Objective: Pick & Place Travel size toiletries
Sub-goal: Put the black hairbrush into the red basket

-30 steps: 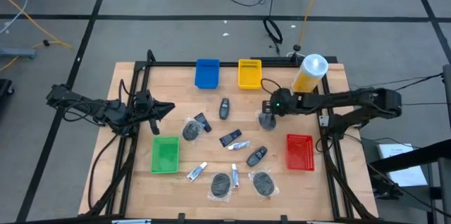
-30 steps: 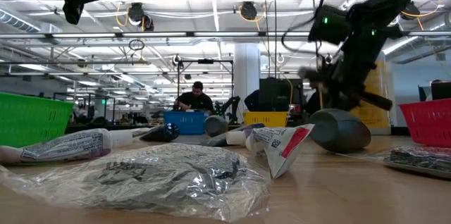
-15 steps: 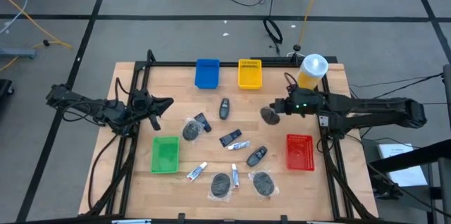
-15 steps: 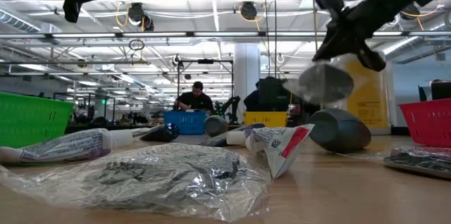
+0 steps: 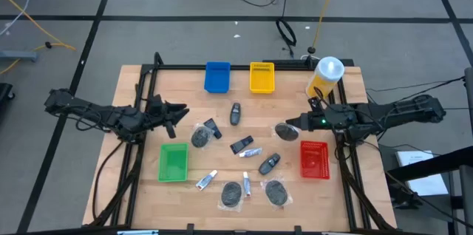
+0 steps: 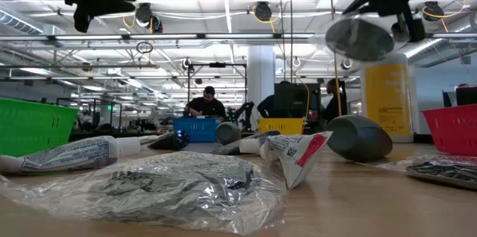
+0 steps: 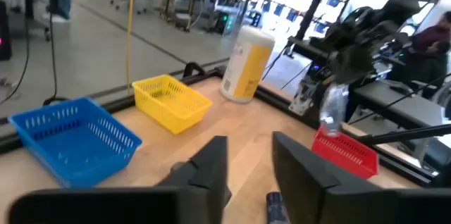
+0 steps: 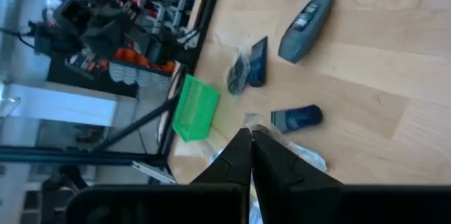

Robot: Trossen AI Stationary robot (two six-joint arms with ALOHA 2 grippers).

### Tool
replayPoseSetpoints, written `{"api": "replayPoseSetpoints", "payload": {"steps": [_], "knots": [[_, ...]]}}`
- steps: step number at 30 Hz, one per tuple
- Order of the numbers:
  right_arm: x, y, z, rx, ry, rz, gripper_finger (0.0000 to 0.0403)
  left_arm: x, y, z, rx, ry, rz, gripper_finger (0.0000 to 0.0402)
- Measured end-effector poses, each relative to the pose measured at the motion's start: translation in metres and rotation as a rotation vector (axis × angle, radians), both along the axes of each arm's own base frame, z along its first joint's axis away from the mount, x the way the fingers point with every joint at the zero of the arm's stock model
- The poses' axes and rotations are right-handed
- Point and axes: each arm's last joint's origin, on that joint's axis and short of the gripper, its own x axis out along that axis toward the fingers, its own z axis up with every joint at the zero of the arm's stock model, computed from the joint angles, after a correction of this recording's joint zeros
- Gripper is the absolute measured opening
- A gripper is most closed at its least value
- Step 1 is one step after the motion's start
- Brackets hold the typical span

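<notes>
Three travel size toiletries lie on the tabletop toward 6 o'clock in the high view: one tube [image 5: 206, 180] near the green bin [image 5: 173, 162], one [image 5: 247, 185] between two dark wrapped packets, and one [image 5: 252, 151] closer to the middle. None of them is held.

The right gripper [image 5: 293, 125] hangs at about 3 o'clock, above the wood. Its jaws are pinched together on a grey wrapped pouch [image 5: 283, 129], not on a tube. The low view shows the pouch [image 6: 359, 38] lifted well clear of the things below. It is probably carried that high so that it passes over them on its way to the red bin [image 5: 314, 159], just beside it at 4 o'clock.

The left gripper [image 5: 176, 111] waits at 9 o'clock, raised, with its jaws narrowly parted and holding nothing. It is likely parked there to keep out of the other arm's way.

The tubes are small and flat, so each will need a low, careful pinch.
</notes>
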Motion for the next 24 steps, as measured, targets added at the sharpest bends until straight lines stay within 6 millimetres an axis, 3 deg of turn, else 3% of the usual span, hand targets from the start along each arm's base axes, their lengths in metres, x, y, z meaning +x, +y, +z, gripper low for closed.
{"api": "replayPoseSetpoints", "payload": {"steps": [5, 9, 19, 24], "knots": [[-0.01, 0.013, 0.017, 0.006, 0.102, 0.013, 0.0, 0.009, 0.001, -0.007, -0.052, 0.023, 0.033, 0.0191], [-0.015, 0.021, 0.026, 0.015, 0.171, 0.008, 0.0, 0.013, 0.003, -0.009, -0.072, 0.017, 0.054, 0.0223], [-0.029, 0.043, 0.016, 0.209, 0.419, 0.094, 0.0, 0.014, 0.003, -0.005, 0.012, 0.027, 0.045, 0.0234], [-0.042, 0.046, 0.009, 0.269, 0.554, 0.049, 0.0, 0.014, 0.003, -0.005, 0.03, 0.035, 0.043, 0.0234]]}}
